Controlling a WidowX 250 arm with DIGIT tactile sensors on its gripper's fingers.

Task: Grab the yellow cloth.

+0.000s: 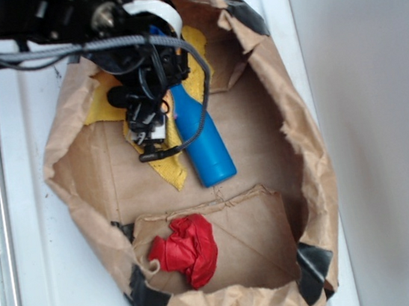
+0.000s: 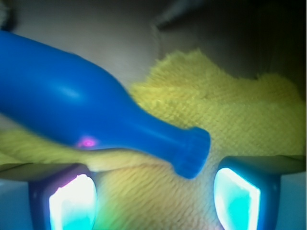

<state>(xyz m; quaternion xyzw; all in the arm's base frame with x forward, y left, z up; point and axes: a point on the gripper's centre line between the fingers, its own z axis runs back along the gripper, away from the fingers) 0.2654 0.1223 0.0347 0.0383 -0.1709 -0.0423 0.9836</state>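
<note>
Gripper above the yellow cloth, jaws spread apart with cloth between them; cloth lies inside the brown paper bag. Blue bottle rests across the cloth; red cloth wad lies well apart.

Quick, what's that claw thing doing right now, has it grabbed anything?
Tool: open, holding nothing; its fingers sit apart over the yellow cloth, with the blue bottle lying across the cloth.

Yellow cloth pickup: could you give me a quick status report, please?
Gripper open, fingers straddling the yellow cloth. Cloth lies flat in the paper-lined bin, not yet gripped. Blue bottle lies on the cloth, neck near the fingers.
</note>
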